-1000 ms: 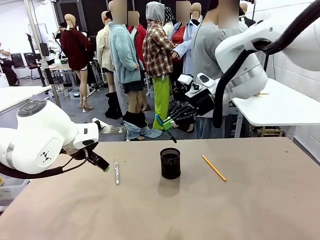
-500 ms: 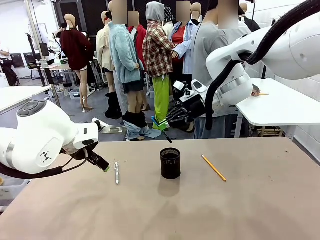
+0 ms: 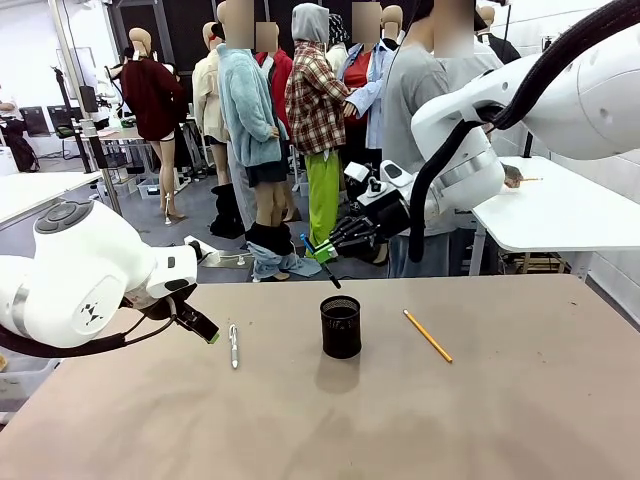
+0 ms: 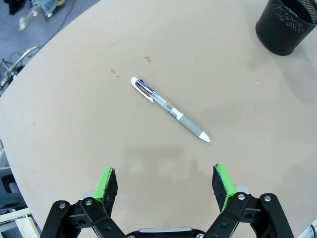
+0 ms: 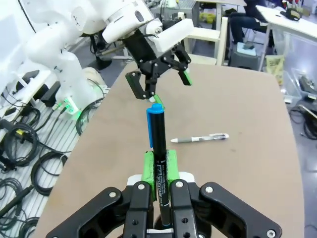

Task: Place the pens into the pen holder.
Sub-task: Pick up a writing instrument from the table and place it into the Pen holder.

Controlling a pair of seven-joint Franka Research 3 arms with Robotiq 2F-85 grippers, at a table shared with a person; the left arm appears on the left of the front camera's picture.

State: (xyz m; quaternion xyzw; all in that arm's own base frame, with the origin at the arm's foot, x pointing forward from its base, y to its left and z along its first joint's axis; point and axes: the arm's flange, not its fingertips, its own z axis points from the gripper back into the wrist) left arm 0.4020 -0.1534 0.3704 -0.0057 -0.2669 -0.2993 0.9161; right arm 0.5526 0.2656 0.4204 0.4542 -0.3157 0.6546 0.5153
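Right pincer (image 5: 158, 167) around blue-and-black pen (image 5: 158, 130)

The right gripper (image 5: 158, 167) is clamping the blue pen (image 5: 158, 136) upright at lower centre. The white pen (image 5: 199, 139) is lying on the table (image 5: 237, 99) right of centre. The left gripper (image 5: 166, 84) is hovering at upper centre, jaws spread.

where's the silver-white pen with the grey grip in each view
Front view: silver-white pen lies on the brown table left of centre, just right of the open left pincer.
Left wrist view: mid-picture, diagonal, beyond that pincer's green pads.
Right wrist view: right of centre, below that pincer.
Shared landmark: the left pincer.
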